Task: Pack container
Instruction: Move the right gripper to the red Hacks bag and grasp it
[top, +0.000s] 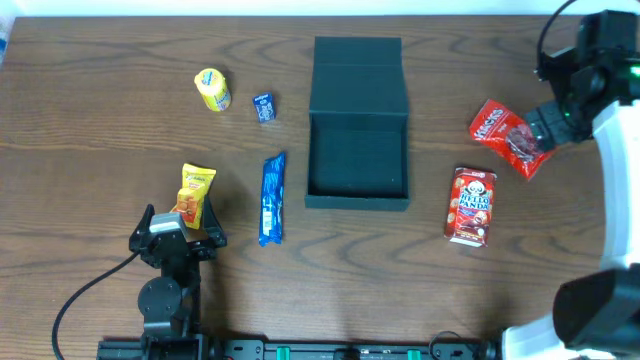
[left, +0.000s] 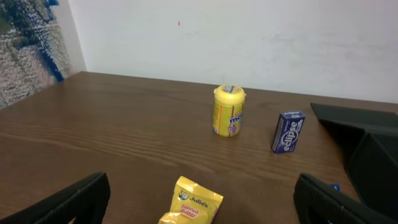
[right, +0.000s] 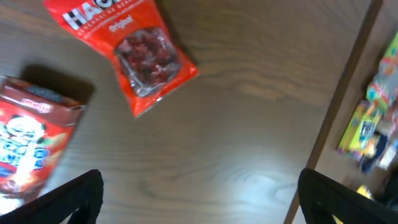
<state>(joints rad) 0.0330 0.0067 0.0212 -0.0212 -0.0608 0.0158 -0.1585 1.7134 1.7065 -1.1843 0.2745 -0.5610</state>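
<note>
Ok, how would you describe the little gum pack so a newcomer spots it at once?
Start at the dark open box in the middle of the table. Just left of its open lid stands the gum pack, beside a yellow tub. It is the smallest thing there, dark blue and blocky, unlike the long, brighter blue wrapper.

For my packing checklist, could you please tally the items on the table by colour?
Yellow: 2 (plastic canister, foil packet)
Blue: 2 (small gum box, long wrapper)
Red: 2 (gummy bag, biscuit carton)
Dark green square container: 1
Total: 7
</note>
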